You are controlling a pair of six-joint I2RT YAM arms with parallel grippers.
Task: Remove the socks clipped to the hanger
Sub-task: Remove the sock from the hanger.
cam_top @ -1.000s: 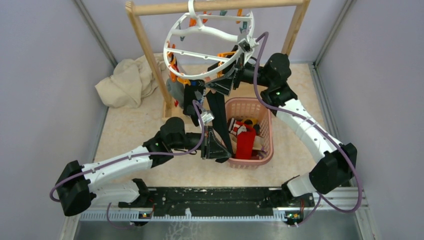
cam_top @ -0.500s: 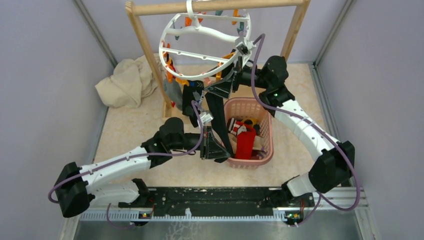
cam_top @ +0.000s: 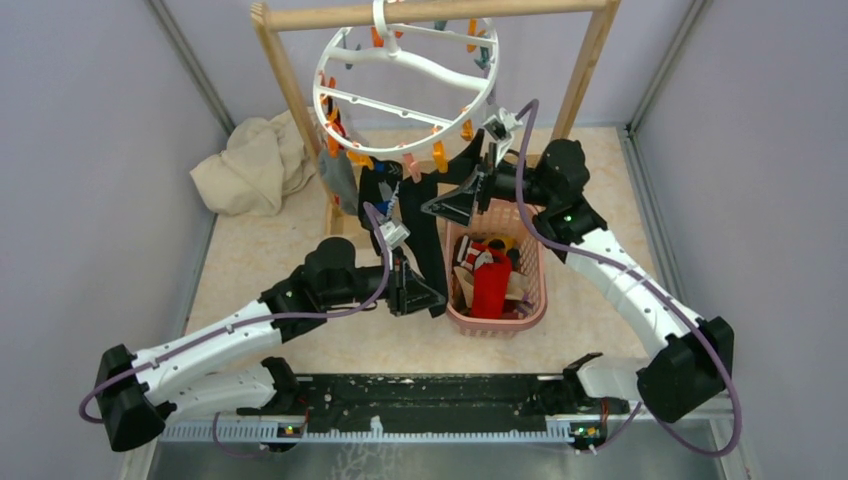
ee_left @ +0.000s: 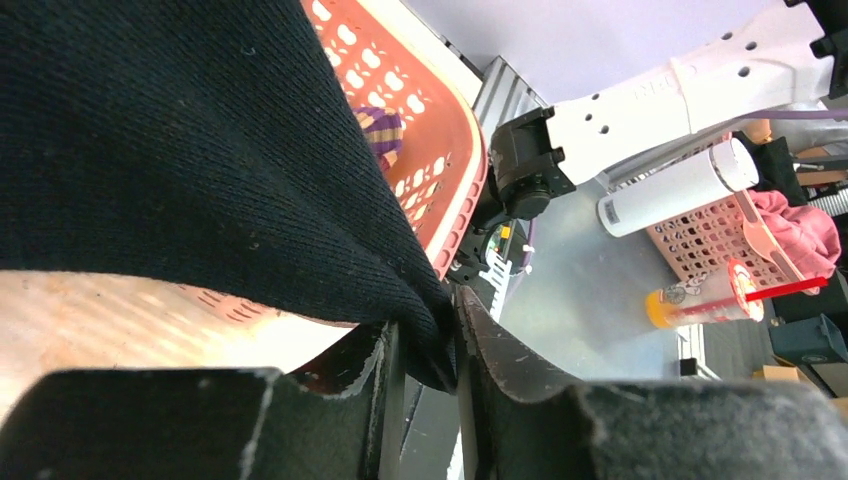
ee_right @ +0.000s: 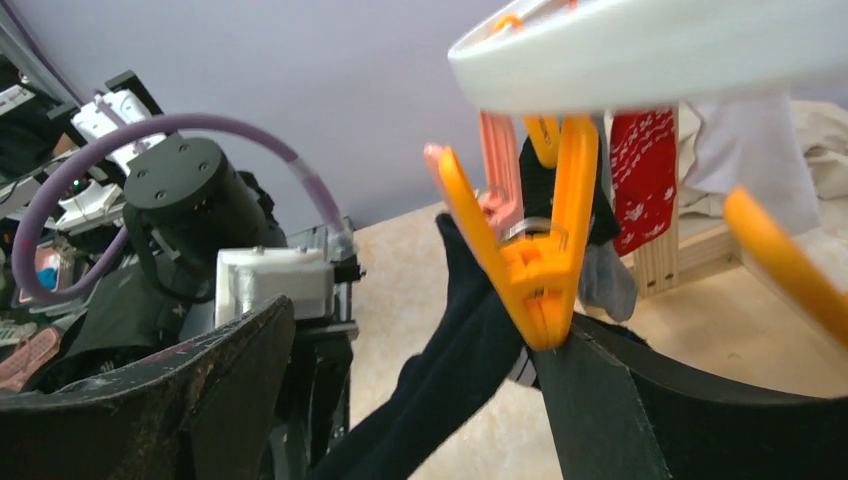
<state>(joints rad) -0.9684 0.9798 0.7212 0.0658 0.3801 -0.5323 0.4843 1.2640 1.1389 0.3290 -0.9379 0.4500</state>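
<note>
The white ring hanger (cam_top: pixel 405 85) hangs from the wooden rack, with orange clips under its rim. A long black sock (cam_top: pixel 425 230) runs from the ring down toward the basket. Its toe (ee_left: pixel 425 340) sits between the fingers of my left gripper (cam_top: pixel 425 298), which is slightly open. My right gripper (cam_top: pixel 458 185) stands wide open just below the ring. In the right wrist view the black sock (ee_right: pixel 470 370) passes between the open fingers. An orange clip (ee_right: pixel 535 260) rests against the right finger. Red (ee_right: pixel 645 170), white (ee_right: pixel 750 150) and grey (ee_right: pixel 605 280) socks hang behind.
A pink lattice basket (cam_top: pixel 535 300) stands right of the left gripper and holds a red sock (cam_top: pixel 490 280) and others. The wooden rack post (cam_top: pixel 295 110) rises behind. A beige cloth (cam_top: pixel 250 165) lies at the back left. Grey walls close in on both sides.
The hanger ring has swung up and left and hangs more level. My right gripper has dropped away from its rim, down and right. My left arm has drawn back left with the sock.
</note>
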